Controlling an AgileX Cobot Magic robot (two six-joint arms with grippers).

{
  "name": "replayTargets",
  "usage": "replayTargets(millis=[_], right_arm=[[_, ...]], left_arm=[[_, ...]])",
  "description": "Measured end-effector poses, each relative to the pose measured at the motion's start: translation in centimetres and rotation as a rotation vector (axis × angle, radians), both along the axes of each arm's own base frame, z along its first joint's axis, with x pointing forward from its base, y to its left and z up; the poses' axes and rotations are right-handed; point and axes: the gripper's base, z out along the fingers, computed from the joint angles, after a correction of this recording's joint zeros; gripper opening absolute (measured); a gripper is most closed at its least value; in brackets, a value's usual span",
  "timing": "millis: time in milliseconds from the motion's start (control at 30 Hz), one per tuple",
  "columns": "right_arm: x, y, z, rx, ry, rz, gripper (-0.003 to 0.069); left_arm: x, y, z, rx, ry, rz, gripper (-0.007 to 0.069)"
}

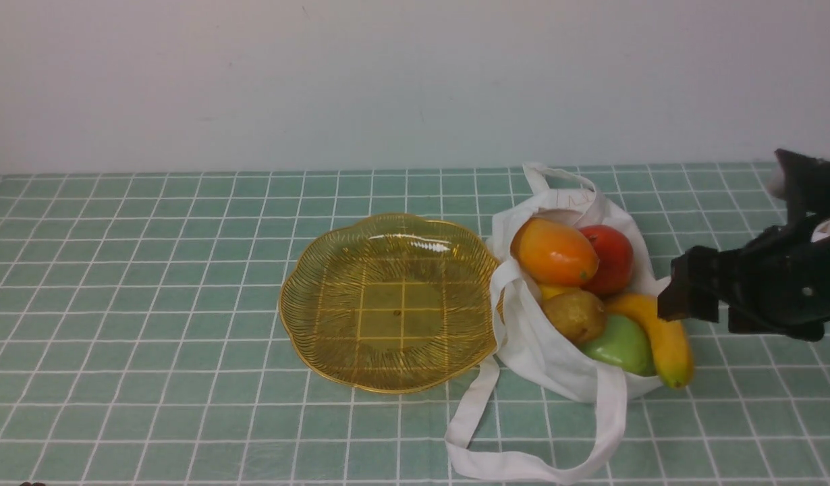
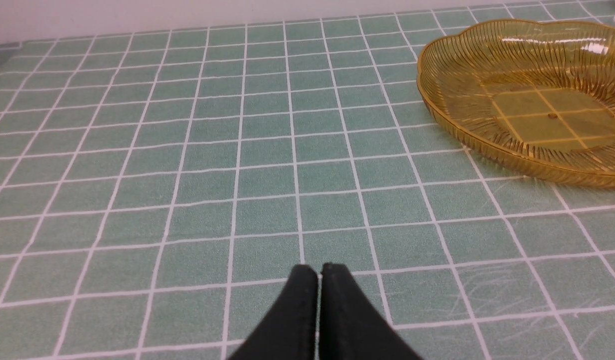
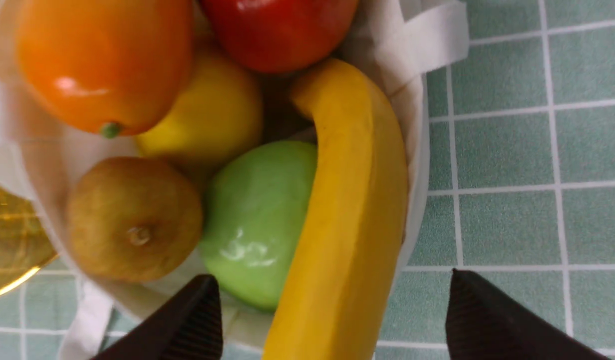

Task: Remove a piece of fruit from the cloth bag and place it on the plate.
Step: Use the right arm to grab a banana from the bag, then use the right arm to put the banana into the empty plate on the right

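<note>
Right gripper [image 3: 331,277], jaws spread and empty, straddles the banana's [image 1: 666,337] near end. The banana lies at the bag's [image 1: 546,354] right edge, long axis near–far. Left gripper [image 2: 317,272], pinched closed, is farther off.

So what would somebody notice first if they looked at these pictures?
Probably the white cloth bag on the right of the green checked table, stuffed with bright fruit: an orange mango, a red apple and a long yellow banana at its right edge. Beside it, on its left, sits a big empty amber plate. The black right gripper hovers by the banana, jaws open.
</note>
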Motion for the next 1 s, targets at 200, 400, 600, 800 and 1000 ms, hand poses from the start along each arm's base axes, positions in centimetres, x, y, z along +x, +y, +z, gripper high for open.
replayTargets(millis=[200, 400, 600, 800, 1000], right_arm=[[1.4, 0.2, -2.2, -0.003, 0.038, -0.012, 0.0547], [2.2, 0.3, -3.6, 0.005, 0.052, -0.032, 0.0521], [2.4, 0.3, -4.2, 0.002, 0.064, -0.033, 0.0382], [2.5, 0.3, -4.1, 0.002, 0.061, -0.033, 0.0324], [2.0, 0.3, -3.2, 0.007, 0.056, -0.025, 0.0324]], left_arm=[[0.0, 0.0, 0.0, 0.0, 0.0, 0.0, -0.0008], [0.0, 0.0, 0.0, 0.0, 0.0, 0.0, -0.0008], [0.0, 0.0, 0.0, 0.0, 0.0, 0.0, -0.0008], [0.0, 0.0, 0.0, 0.0, 0.0, 0.0, -0.0008], [0.0, 0.0, 0.0, 0.0, 0.0, 0.0, -0.0008]])
